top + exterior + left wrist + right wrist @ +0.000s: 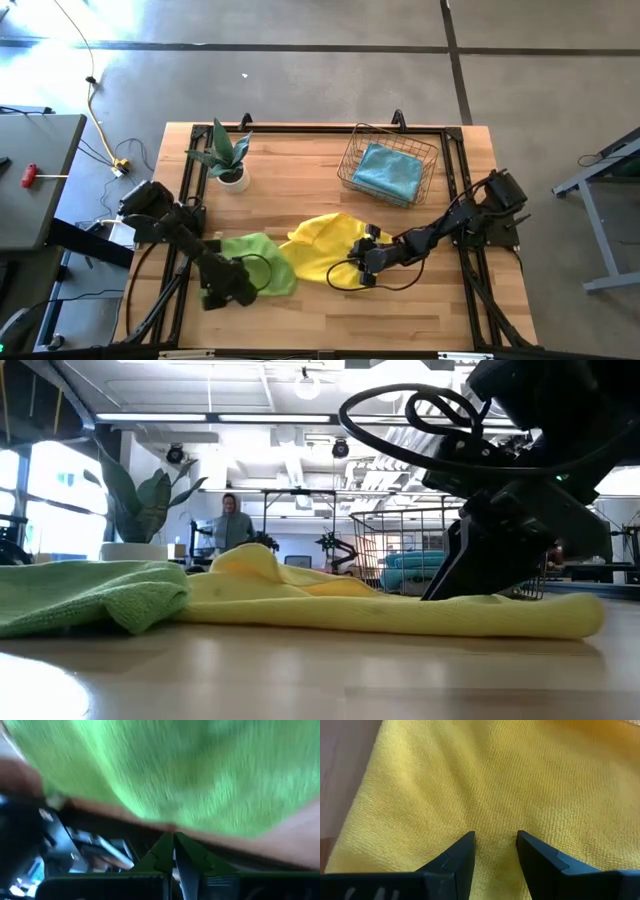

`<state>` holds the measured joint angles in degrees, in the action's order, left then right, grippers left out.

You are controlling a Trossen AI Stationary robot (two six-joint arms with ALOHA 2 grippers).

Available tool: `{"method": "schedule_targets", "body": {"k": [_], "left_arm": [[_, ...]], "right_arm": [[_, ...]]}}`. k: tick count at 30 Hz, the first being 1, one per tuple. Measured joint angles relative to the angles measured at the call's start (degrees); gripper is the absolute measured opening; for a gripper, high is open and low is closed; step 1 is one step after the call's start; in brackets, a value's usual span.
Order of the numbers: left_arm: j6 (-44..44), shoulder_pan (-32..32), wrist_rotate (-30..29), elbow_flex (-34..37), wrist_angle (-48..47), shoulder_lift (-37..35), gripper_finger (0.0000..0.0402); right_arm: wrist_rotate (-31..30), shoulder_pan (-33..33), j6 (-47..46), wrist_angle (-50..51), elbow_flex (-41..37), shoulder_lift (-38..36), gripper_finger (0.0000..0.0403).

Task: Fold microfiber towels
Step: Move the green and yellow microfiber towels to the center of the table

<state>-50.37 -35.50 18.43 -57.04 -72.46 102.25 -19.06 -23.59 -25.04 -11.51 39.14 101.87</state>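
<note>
Wire basket (352, 150) w/ teal towel (388, 172) beyond right end effector (362, 262); potted plant (229, 157) beyond left end effector (243, 281). Yellow towel (322, 248) under right end effector, fingers apart, tips on cloth; long axis across surface (400, 310). Green towel (258, 258) at left end effector, closed, overlapping yellow edge.

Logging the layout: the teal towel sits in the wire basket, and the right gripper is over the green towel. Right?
Not quite. The teal towel is in the wire basket, but the high view shows the right gripper over the yellow towel.
</note>
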Motion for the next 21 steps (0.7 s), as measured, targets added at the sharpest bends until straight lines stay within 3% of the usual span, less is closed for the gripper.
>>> {"method": "schedule_targets", "body": {"k": [5,8,11,17,21], "left_arm": [[-4.0,-2.6,0.1,-2.7,-4.3,-0.5,0.001],[-4.1,-3.1,-3.8,-7.3,-4.2,-0.7,0.001],[-2.6,-3.1,-15.2,-13.3,-2.3,-0.9,0.001],[-0.2,-2.7,-47.8,-16.7,14.1,-0.9,0.001],[3.9,-0.5,-52.0,-16.6,20.7,0.4,0.001]], "right_arm": [[2.1,0.0,0.0,1.2,-0.2,-2.3,0.014],[4.3,-0.1,0.9,1.1,0.6,-5.0,0.014],[3.6,-0.1,2.0,-0.2,2.1,-6.2,0.014],[2.5,0.0,3.0,0.0,3.1,-6.0,0.014],[2.1,0.0,3.1,-0.1,3.1,-6.0,0.014]]}}
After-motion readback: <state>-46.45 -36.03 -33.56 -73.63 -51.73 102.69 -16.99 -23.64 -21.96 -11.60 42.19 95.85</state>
